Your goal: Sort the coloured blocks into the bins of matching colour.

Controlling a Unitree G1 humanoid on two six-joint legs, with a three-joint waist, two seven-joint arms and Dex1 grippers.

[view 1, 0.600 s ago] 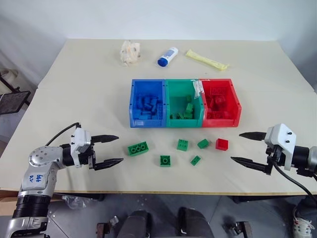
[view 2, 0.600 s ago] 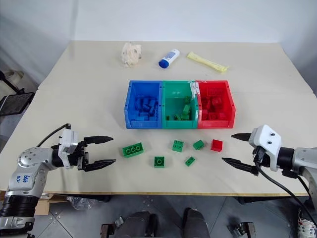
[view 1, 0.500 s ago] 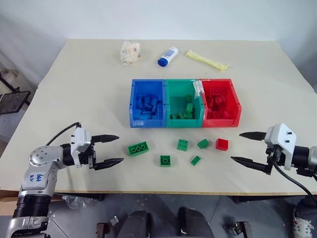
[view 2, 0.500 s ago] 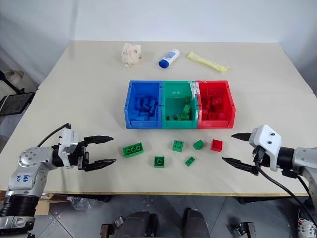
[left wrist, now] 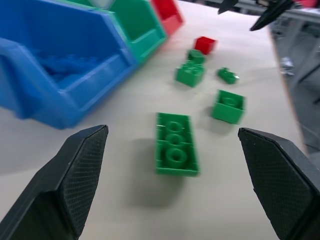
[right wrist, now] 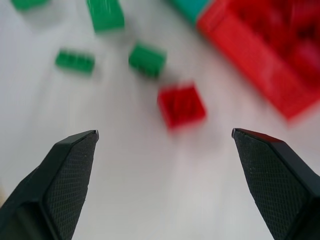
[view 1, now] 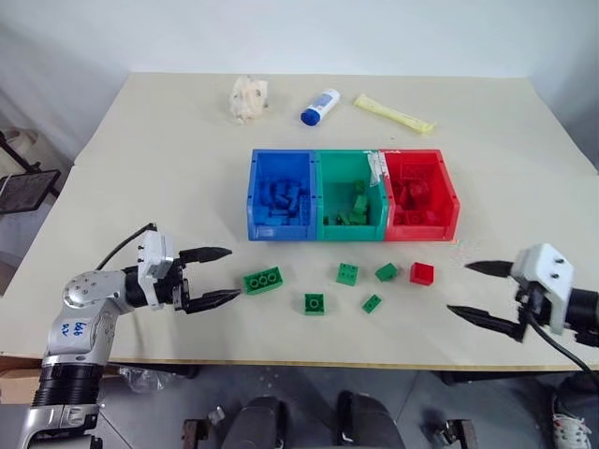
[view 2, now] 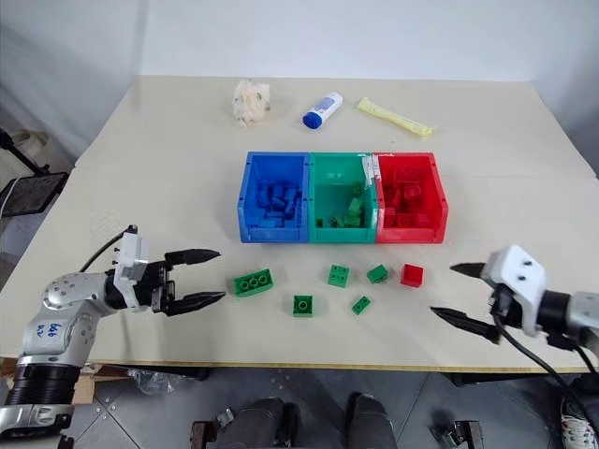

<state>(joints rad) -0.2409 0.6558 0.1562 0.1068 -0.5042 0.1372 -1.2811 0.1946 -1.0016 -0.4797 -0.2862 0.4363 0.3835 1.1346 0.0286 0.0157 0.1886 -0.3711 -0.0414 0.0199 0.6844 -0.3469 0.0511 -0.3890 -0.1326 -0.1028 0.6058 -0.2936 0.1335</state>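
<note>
Left eye view, three joined bins, five green blocks and one red block just before them on the bench, left claw and right claw both wide apart, empty, left wrist view alone showing the long green block between its fingers.

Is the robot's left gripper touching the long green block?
Apart. In the left wrist view, the long green block lies on bare table between the open left gripper, with clear table showing on both sides of it.
</note>
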